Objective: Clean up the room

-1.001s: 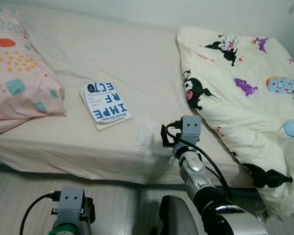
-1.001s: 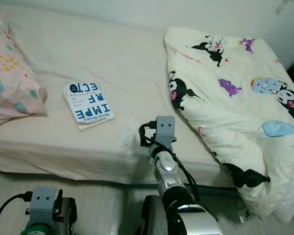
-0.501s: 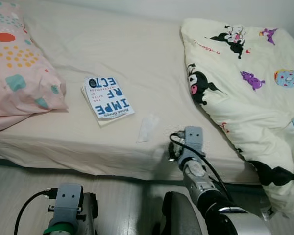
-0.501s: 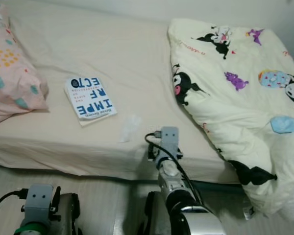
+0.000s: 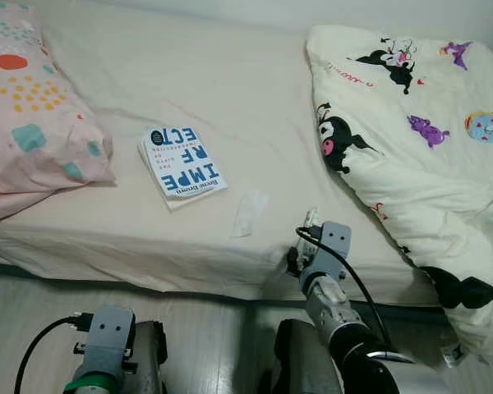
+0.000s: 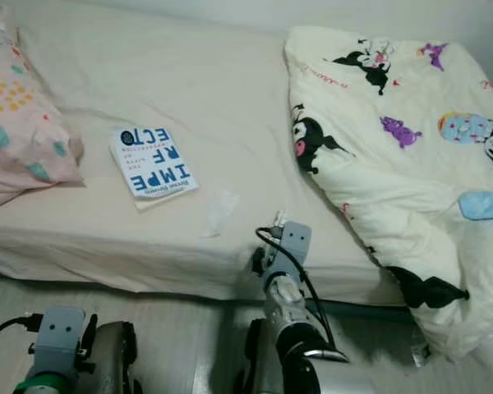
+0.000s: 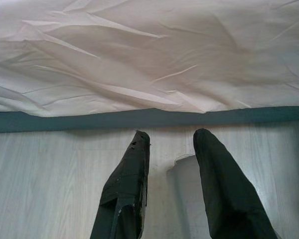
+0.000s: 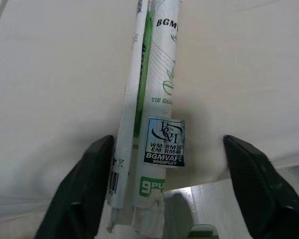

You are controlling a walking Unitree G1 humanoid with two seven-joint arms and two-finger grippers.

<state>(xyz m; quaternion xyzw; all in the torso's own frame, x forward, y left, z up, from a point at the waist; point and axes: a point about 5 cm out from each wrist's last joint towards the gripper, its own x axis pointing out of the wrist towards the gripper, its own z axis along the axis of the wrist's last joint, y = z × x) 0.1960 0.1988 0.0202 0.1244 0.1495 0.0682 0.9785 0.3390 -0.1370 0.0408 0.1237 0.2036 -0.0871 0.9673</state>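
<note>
Smooth cream sheet, softly creased, over the bed (image 5: pixel 230 98); dark band of bed base under its hem, pale wood-grain floor (image 7: pixel 50 189) below. Glossy blue-and-white book (image 5: pixel 181 161) flat on the sheet, near a pink pillow (image 5: pixel 33 123) with coloured spots, cut off at the frame edge. Thin, translucent wrapper (image 5: pixel 249 213) between book and right gripper (image 8: pixel 164 194), hard to make out. Puffy cream quilt (image 5: pixel 419 131) with cartoon prints, bunched over the far right of the bed and spilling down its side.

Right gripper at the bed's front edge, black fingers (image 8: pixel 89 184) spread wide, a slim white-and-green packet (image 8: pixel 149 124) lying between them; cylindrical, labelled, far end cut off. Contact with the left-hand finger unclear. Left gripper (image 7: pixel 172 137) low over the floor, tapered fingers apart, nothing held.
</note>
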